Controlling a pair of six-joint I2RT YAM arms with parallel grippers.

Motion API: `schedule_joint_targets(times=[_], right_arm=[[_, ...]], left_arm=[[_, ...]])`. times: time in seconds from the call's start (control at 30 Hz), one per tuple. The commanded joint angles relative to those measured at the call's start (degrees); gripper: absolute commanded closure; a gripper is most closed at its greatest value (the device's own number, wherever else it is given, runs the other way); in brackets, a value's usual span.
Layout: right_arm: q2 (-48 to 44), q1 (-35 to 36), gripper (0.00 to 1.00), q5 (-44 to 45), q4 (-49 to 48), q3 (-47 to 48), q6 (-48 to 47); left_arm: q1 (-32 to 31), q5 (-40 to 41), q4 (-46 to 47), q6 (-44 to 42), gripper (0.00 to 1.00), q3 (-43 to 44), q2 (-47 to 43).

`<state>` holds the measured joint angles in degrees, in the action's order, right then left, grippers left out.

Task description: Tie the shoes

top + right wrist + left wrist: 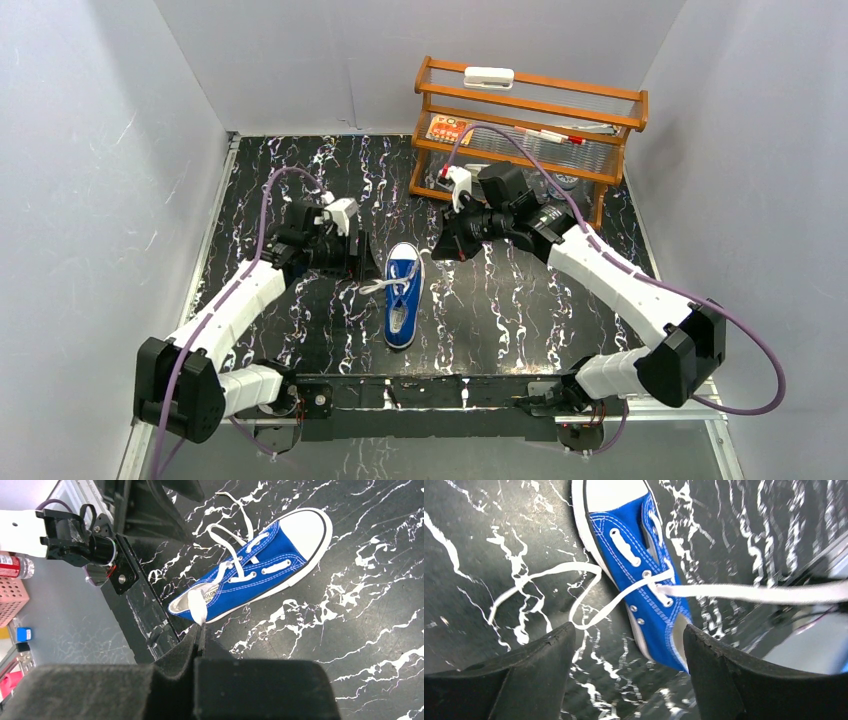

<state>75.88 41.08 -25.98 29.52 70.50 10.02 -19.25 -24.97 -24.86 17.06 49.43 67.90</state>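
The blue sneaker [402,300] lies mid-table, white toe cap toward the back. It also shows in the left wrist view [644,575] and the right wrist view [250,575]. My right gripper [444,250] [200,631] is shut on one white lace [197,607], which runs taut from the upper eyelets to its tips [749,592]. The other lace [544,575] lies loose in a loop on the table left of the shoe [373,287]. My left gripper [362,260] [629,630] is open and empty, just left of the shoe, above the loose lace.
A wooden rack [530,120] with small items stands at the back right, a white block [488,76] on top. Grey walls close in the left, back and right. A black frame bar [430,390] runs along the near edge.
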Motion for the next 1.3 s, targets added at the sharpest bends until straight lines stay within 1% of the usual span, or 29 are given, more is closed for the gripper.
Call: schedule_joint_targets(times=[0.0, 0.03, 0.07, 0.17, 0.2, 0.27, 0.37, 0.43, 0.47, 0.53, 0.63, 0.7, 0.8, 0.93, 1.1, 1.27], right_arm=[[1.17, -1.26, 1.0, -4.39, 3.33, 5.75, -1.89], [1.46, -1.56, 1.0, -4.96, 3.54, 6.24, -1.85], [1.73, -1.81, 1.0, -5.38, 3.72, 6.71, -1.85], [2.81, -2.06, 1.0, -6.41, 4.43, 8.04, -1.76], [3.09, -2.13, 1.0, -6.64, 4.49, 8.4, -1.7], [3.51, -2.2, 1.0, -7.16, 4.1, 8.67, -1.32], [3.81, -2.24, 1.0, -7.67, 2.64, 8.48, -0.29], [3.68, -2.32, 1.0, -7.96, 1.79, 8.06, 0.59], [3.6, -2.29, 1.0, -8.14, 1.59, 8.01, 1.02], [3.34, -2.3, 1.0, -8.27, 1.2, 7.78, 1.45], [3.05, -2.29, 1.0, -10.09, -0.17, 7.26, 1.84], [3.33, -2.24, 1.0, -13.7, -1.73, 6.91, 1.51], [4.45, -2.36, 1.0, -20.19, -4.29, 7.38, 1.57], [4.19, -3.23, 1.0, -17.93, -5.06, 6.81, 2.71], [5.13, -5.53, 1.0, -18.81, -4.3, 6.96, 4.58], [6.12, -6.44, 1.0, -22.46, -6.16, 6.18, 6.43]], left_arm=[[-0.09, -7.06, 10.14, -25.33, 0.26, -5.52, -3.94], [-0.16, -7.78, 10.83, -27.85, 0.28, -6.59, -3.58], [-0.14, -9.12, 11.34, -30.05, 0.32, -7.57, -2.58], [-0.09, -14.72, 11.28, -34.31, 0.52, -7.38, 4.19], [-0.11, -16.3, 11.21, -34.67, 0.55, -6.89, 6.32], [-0.19, -17.48, 12.69, -33.9, 0.57, -6.76, 8.71], [-0.33, -17.44, 19.52, -31.75, 0.58, -9.93, 9.01], [-0.42, -16.91, 23.26, -30.25, 0.62, -11.49, 9.57], [-0.34, -16.96, 24.31, -29.46, 0.66, -11.93, 10.04], [-0.4, -17.49, 26.68, -28.03, 0.8, -12.35, 10.78], [-0.35, -19.6, 23.77, -26.95, 0.92, -11.23, 10.27], [-0.38, -19.67, 21.54, -25.82, 0.95, -10.88, 7.82], [-0.33, -20.63, 22.82, -21.49, 0.95, -11.56, 2.83], [-0.27, -22.62, 27.02, -16.02, 0.95, -12.01, -0.55], [-0.34, -24.63, 35.39, -11.67, 0.95, -13.54, -0.13], [-0.28, -28.21, 46.22, -6.78, 0.95, -14.08, 4.35]])
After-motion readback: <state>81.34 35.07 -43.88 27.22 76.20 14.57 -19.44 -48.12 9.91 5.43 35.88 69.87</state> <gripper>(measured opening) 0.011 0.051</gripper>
